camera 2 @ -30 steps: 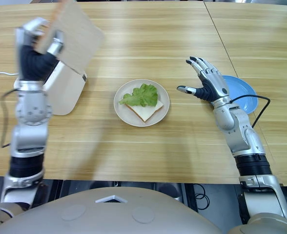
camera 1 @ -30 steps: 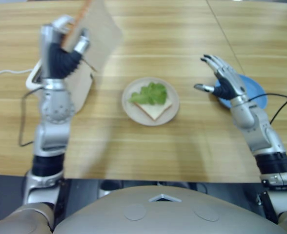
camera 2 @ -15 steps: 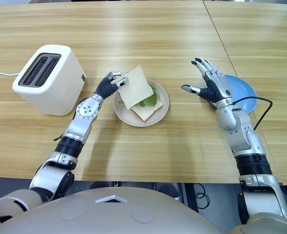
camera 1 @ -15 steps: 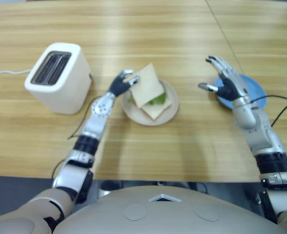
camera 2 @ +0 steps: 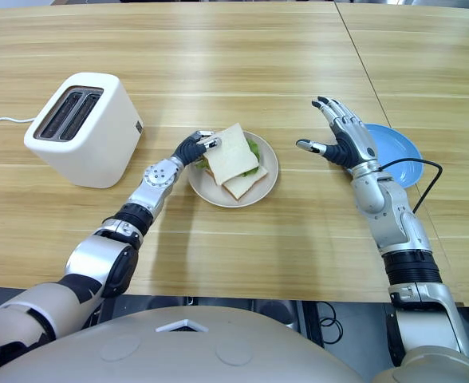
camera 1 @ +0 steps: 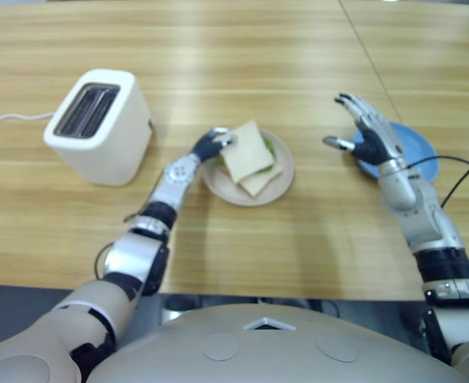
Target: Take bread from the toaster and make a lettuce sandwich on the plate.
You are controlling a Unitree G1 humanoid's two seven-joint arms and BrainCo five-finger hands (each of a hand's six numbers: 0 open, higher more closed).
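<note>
Bread, the top slice (camera 2: 234, 153), sits over the middle of the plate (camera 2: 269, 179), covering most of the lettuce (camera 2: 254, 148); a green edge shows on the plate's far-right side. The slice is nearly square and turned cornerwise, with one corner pointing to the far side of the table (camera 2: 242, 64). Its slightly longer edges run from there toward me. Under it, the lower slice (camera 2: 247, 185) pokes out toward the plate's near-right rim.

My left hand (camera 2: 191, 148) is at the plate's left rim with its fingers curled around the left edge of the top slice, so the bread stretches away from the hand across the plate. I cannot tell whether the slice lies flat on the lettuce or is propped up on the hand's side.

My right hand (camera 2: 344, 140) hangs well to the right of the plate, fingers spread wide and holding nothing, just beside a blue dish (camera 2: 396, 146). The toaster (camera 2: 83, 132) stands to the plate's left, apart from it.
</note>
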